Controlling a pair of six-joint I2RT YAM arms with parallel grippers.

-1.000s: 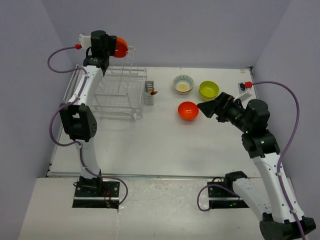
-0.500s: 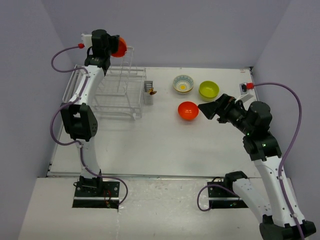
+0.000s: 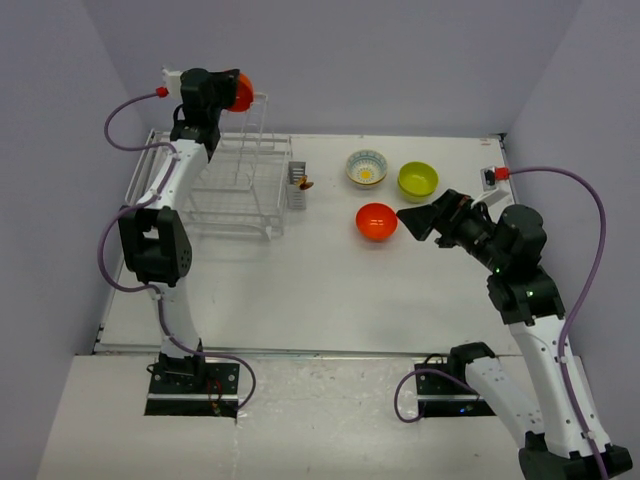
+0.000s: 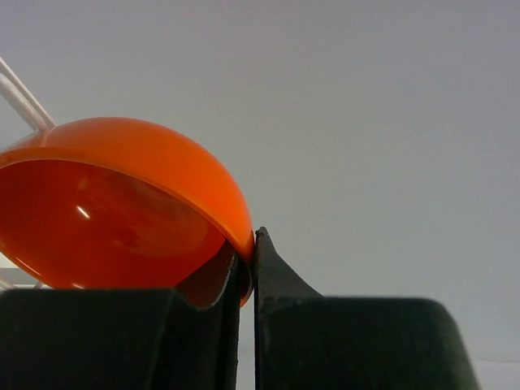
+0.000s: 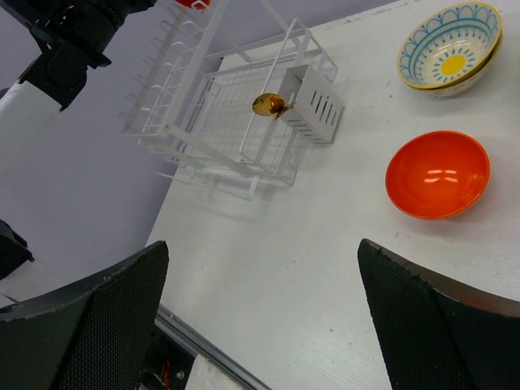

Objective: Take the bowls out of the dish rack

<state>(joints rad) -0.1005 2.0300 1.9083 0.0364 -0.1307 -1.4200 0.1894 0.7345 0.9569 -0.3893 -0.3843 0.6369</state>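
Top view high behind bases, overlooking table (image 3: 320,290). Left wrist tight on orange bowl (image 4: 122,195); right wrist, top share dish rack (image 5: 236,122).

We are seeing the orange-red round bowl (image 4: 122,203) running off the left wrist view's left edge, its lower rim hiding behind blurred black fingers (image 4: 341,341).

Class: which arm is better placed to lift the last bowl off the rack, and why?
Left. The left gripper is shut on the rim of the orange bowl atop the dish rack; the right gripper hangs open across the table, beside the unloaded red bowl.
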